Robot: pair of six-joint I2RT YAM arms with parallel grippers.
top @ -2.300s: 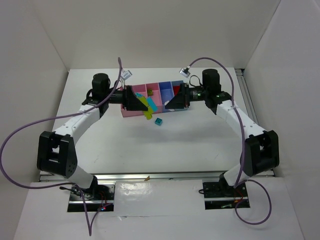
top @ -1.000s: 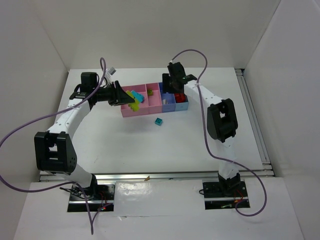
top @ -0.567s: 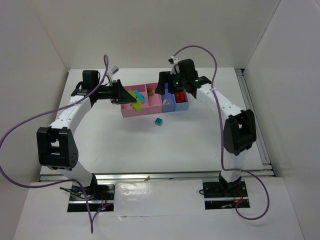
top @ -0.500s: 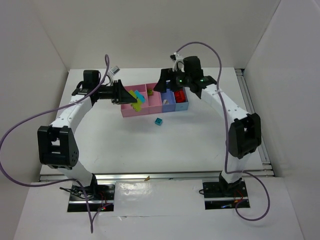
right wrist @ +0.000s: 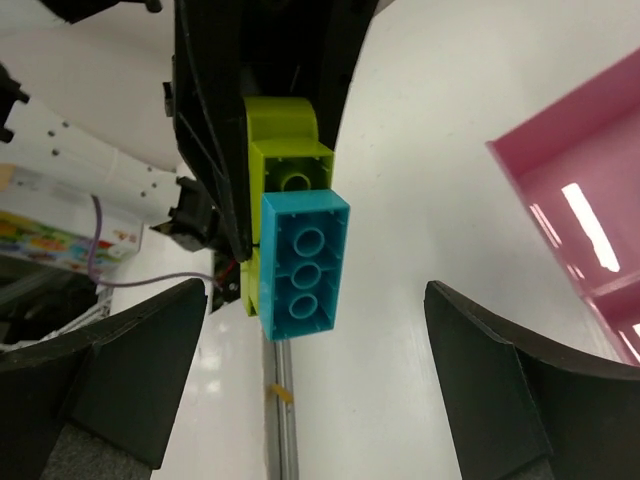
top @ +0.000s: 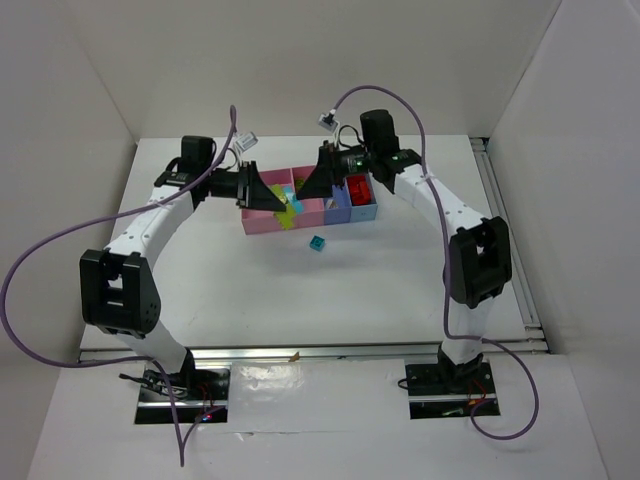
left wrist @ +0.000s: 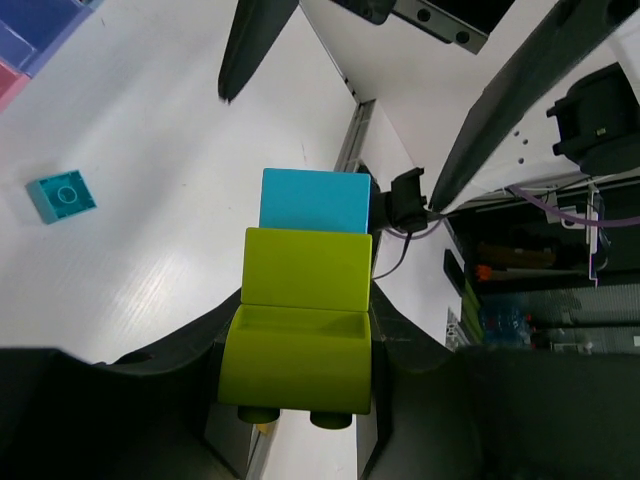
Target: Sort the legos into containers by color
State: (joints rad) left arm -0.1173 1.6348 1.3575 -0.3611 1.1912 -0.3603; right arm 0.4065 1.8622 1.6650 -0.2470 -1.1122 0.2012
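My left gripper [top: 268, 193] is shut on a yellow-green lego [left wrist: 300, 320] with a cyan lego [left wrist: 315, 200] stuck on its far end, held above the pink containers [top: 258, 222]. My right gripper [top: 305, 185] faces it with its jaws open wide. In the right wrist view the cyan lego [right wrist: 303, 265] hangs between and just beyond the black fingers [right wrist: 130, 370], touching neither. Red legos [top: 356, 188] lie in the light blue bin. A small cyan lego [top: 317, 243] sits loose on the table in front of the bins.
The joined bins run across the back middle of the white table [top: 300, 300], with a periwinkle bin [top: 336, 207] between the pink and light blue ones. White walls close in the sides and back. Both arms' purple cables loop above the table.
My right gripper opened wide and swung left from over the blue bins to face the left gripper's legos. My left gripper carried its two joined legos a little to the left, then partly back.
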